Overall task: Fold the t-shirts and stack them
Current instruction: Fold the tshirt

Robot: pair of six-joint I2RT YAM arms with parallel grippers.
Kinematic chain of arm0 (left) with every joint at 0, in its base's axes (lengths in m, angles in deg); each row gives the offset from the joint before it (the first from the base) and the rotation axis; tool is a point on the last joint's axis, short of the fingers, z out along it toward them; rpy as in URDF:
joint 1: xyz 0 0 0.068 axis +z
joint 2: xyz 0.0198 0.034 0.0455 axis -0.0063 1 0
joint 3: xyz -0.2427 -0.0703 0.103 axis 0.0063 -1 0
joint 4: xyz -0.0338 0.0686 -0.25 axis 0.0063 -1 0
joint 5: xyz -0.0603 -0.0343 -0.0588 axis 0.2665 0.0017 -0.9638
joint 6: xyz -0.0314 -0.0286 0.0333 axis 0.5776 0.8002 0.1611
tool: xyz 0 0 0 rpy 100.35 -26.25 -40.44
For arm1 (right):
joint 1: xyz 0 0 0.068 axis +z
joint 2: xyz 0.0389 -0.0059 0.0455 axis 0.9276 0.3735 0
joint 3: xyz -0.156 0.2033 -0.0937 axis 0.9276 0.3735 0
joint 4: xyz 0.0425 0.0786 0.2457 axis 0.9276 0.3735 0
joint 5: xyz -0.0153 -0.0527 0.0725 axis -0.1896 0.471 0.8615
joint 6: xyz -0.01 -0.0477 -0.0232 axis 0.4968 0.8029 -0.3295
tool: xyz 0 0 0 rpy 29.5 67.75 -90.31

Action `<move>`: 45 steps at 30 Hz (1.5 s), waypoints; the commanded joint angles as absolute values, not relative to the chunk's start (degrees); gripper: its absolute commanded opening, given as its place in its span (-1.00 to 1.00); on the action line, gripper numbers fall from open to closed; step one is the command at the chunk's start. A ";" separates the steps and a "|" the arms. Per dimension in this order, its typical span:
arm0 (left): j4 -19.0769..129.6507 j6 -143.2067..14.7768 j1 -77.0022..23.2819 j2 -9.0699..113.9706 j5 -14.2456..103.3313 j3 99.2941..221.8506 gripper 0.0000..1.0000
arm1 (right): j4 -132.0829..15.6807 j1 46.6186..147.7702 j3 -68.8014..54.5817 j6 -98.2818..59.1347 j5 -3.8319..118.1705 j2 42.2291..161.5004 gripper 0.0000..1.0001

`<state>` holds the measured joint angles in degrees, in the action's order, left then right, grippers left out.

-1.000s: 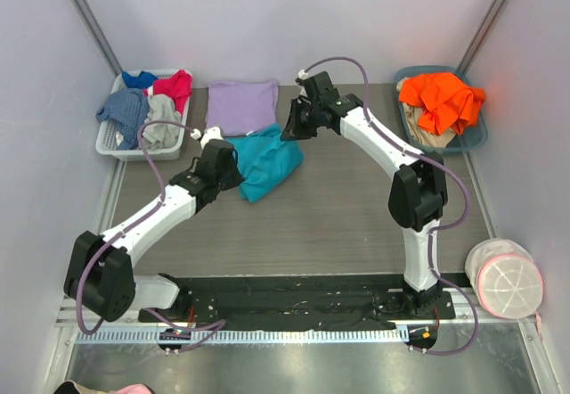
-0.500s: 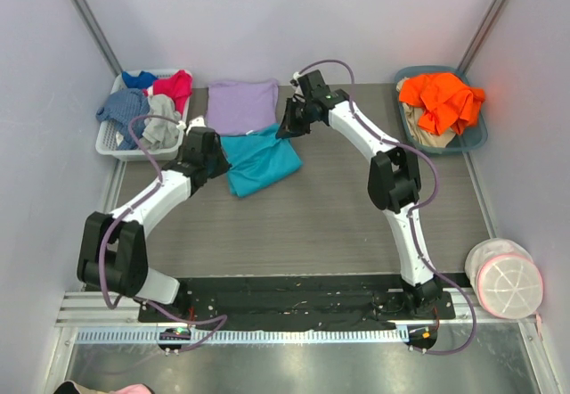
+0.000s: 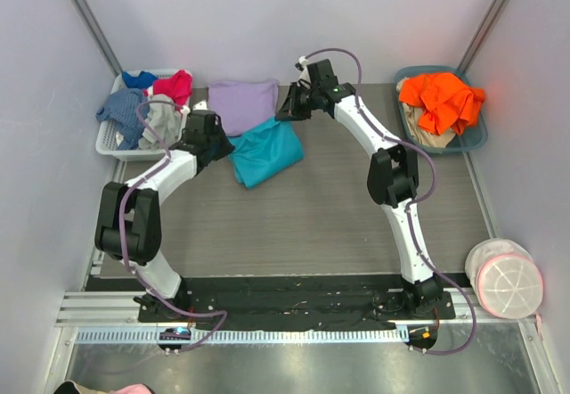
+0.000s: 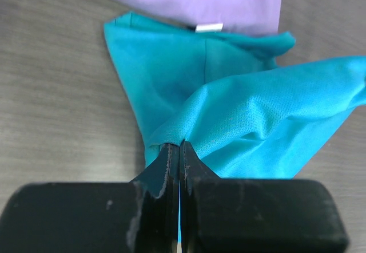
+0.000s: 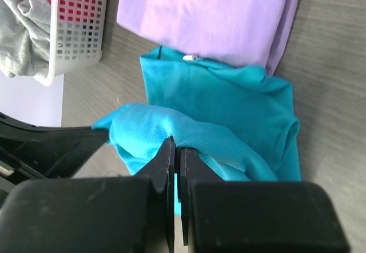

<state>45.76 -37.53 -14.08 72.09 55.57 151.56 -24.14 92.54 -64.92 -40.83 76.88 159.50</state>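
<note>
table point(image 3: 356, 225) first, then down in size. all places given relative to the lavender t-shirt point(image 3: 240, 104).

progress: lavender t-shirt looks done, a flat folded rectangle at the far edge of the table. teal t-shirt point(image 3: 267, 149) lies just on the near side of it, partly folded and bunched. its collar end touches the lavender's near edge, not on top yet. my read: past halfway. left to do is tidying the teal fold and landing it on the lavender.

grippers: left gripper point(image 4: 180, 151) sits near-left of the lavender, jaws pressed together and pinching a raised ridge of teal cloth. right gripper point(image 5: 174, 149) sits just right of the lavender, also clamped on a lifted teal edge. both hold the same shirt.

counts:
- 2 arms
- 2 t-shirts, 1 lavender and 1 teal
- 2 bins: white basket point(image 3: 109, 149) left of the lavender, blue tray point(image 3: 479, 137) well to its right
- 1 orange garment point(image 3: 441, 98) in the tray
- red, blue and grey garments in the basket, exact number unclear
- 1 round white tub point(image 3: 509, 278), far to the near-right
- 1 white neck label point(image 4: 209, 27) on the teal, right at the lavender's near edge
</note>
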 commanded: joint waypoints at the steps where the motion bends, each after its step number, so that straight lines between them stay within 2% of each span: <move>1: 50.19 -38.44 -12.05 73.98 53.77 155.63 -1.00 | -31.10 91.71 -67.18 -40.01 80.73 161.58 -0.92; 11: 52.92 -37.21 -9.59 78.20 51.50 156.08 -1.00 | -38.58 90.57 -67.09 -40.79 84.59 166.15 -0.88; 13: 52.83 -37.04 -9.33 79.08 51.31 155.90 -1.00 | -40.51 90.48 -67.00 -40.97 85.47 166.85 -0.71; 14: 54.40 -36.86 -9.24 79.35 51.22 155.90 -1.00 | -41.39 90.48 -66.92 -41.15 85.91 167.55 -0.54; 15: 55.20 -36.77 -8.98 80.04 51.14 155.82 -0.94 | -43.66 90.57 -66.92 -41.23 86.44 167.91 -0.15; 16: 55.73 -36.51 -8.80 80.31 51.22 155.90 -0.80 | -44.72 90.22 -66.92 -41.24 86.79 168.26 0.02; 17: 56.17 -36.25 -8.45 80.66 51.31 156.08 -0.56 | -45.78 89.95 -67.18 -41.41 86.71 168.53 0.17; 18: 56.87 -35.98 -8.01 80.75 51.40 156.34 -0.10 | -47.62 89.60 -67.27 -41.93 86.62 169.05 0.37; 19: 57.22 -35.28 -6.96 80.93 51.66 156.86 0.11 | -48.59 88.30 -67.35 -42.63 86.62 169.14 0.44; 20: 58.10 -35.02 -6.43 81.02 51.57 157.13 0.72 | -49.38 87.59 -67.27 -43.16 86.62 169.32 0.50; 23: 57.50 -34.75 -4.50 81.19 50.53 160.03 0.98 | -50.27 84.69 -65.78 -44.14 87.32 168.80 0.53; 29: 56.00 -34.75 -3.88 77.60 48.68 161.18 0.99 | -50.80 81.96 -50.52 -40.89 86.10 160.54 0.54; 38: 57.31 -32.82 -4.58 66.79 45.07 145.20 0.99 | -55.72 82.92 -28.97 -41.05 86.79 150.26 0.54; 45: 57.32 -32.02 -4.93 57.04 43.66 132.80 0.99 | -57.99 84.06 -22.37 -42.72 86.79 148.67 0.52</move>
